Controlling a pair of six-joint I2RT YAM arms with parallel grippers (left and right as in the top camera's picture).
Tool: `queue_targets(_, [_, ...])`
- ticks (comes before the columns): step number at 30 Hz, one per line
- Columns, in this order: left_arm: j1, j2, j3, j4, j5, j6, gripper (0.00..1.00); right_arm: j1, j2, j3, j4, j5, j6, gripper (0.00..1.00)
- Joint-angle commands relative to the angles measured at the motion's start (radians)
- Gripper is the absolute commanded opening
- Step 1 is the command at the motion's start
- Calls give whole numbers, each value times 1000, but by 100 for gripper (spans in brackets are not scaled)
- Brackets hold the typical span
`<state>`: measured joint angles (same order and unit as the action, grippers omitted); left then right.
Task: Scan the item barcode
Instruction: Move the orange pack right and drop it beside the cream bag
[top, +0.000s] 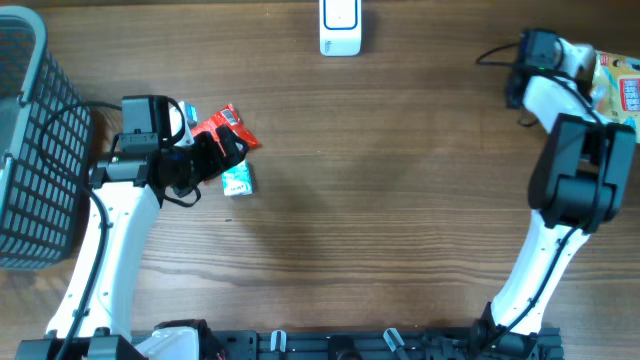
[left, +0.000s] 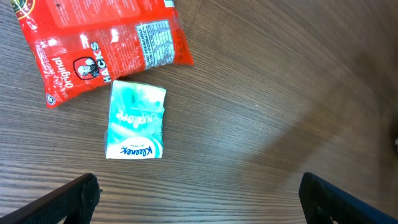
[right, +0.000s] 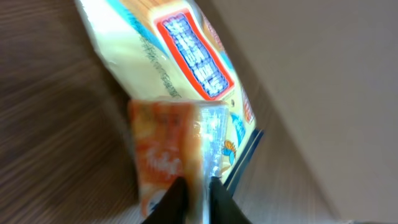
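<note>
Because every candidate item here is a soft film packet, each should weigh little, crumple under a hard squeeze and slide on the wood, so a flat pinch across a sealed edge looks safest. At the left, the left gripper (left: 202, 202) hangs with its jaws spread wide and empty above the tissue pack (left: 135, 119). This is a mint-and-white Kleenex pillow lying flat just beside the red snack bag (left: 99, 43), whose printed panel faces up. The white scanner (top: 340, 27) sits at the far middle edge of the table (top: 400, 200), well apart from both. At the right, the right gripper (right: 194, 196) has its fingertips almost together about the clear seam of an orange packet (right: 163, 155). That packet lies against a cream packet (right: 180, 68) with a red-and-blue label. Blur hides whether the pinch actually bites.
</note>
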<state>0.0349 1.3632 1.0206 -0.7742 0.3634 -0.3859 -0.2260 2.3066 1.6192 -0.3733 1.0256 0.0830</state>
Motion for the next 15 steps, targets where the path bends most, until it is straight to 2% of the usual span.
queue_targets(1, [2, 8, 6, 2, -6, 5, 100, -37, 10, 3, -21, -145, 100, 99])
queue_targets(7, [2, 8, 6, 2, -6, 5, 100, -47, -47, 4, -62, -242, 112, 100])
queue_targets(12, [2, 8, 6, 2, -6, 5, 100, -59, -235, 4, -99, -563, 263, 100])
queue_targets(15, [2, 8, 6, 2, -6, 5, 100, -62, -381, 4, -96, -756, 289, 100])
